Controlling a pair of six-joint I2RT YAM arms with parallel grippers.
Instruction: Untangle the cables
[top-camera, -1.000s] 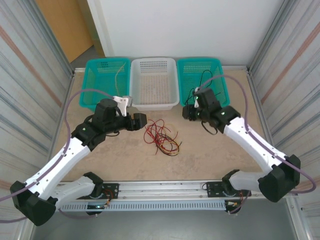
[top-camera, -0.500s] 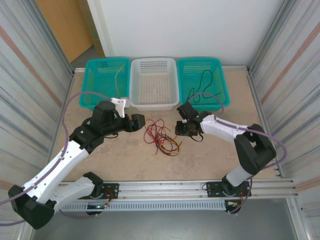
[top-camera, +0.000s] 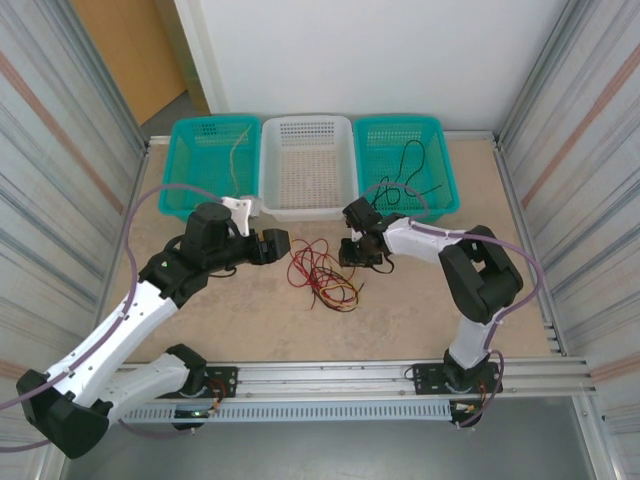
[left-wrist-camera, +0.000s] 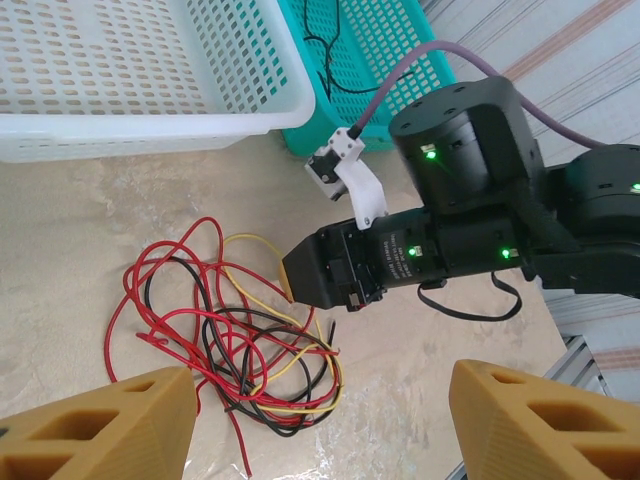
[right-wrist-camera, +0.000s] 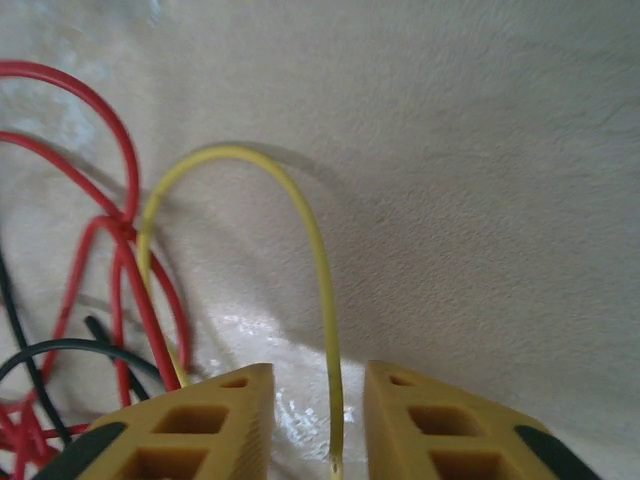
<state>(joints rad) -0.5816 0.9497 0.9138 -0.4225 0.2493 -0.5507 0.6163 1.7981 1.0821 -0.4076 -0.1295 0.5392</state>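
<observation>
While slack, yellow cable (right-wrist-camera: 311, 233) between right fingers (right-wrist-camera: 440, 430)

Qty check. Arms: 2, i.e. left arm (top-camera: 120, 325) and right arm (top-camera: 470, 270). Grippers: 2, 1 per arm, i.e. left gripper (left-wrist-camera: 320, 400) and right gripper (right-wrist-camera: 318, 385); 2 fingers ea. Baskets: 3 in 1 row: 2 teal (left teal basket (top-camera: 195, 160), right teal basket (top-camera: 400, 118)), 1 white basket (top-camera: 305, 165). Cables: 1 tangle (top-camera: 320, 272), 3 colours (red, black, yellow); strand qty per colour can't be resolved. Separate cables in baskets: 2, i.e. 1 tan cable (top-camera: 236, 150) in left teal basket, 1 black cable (top-camera: 405, 170) in right teal basket.
</observation>
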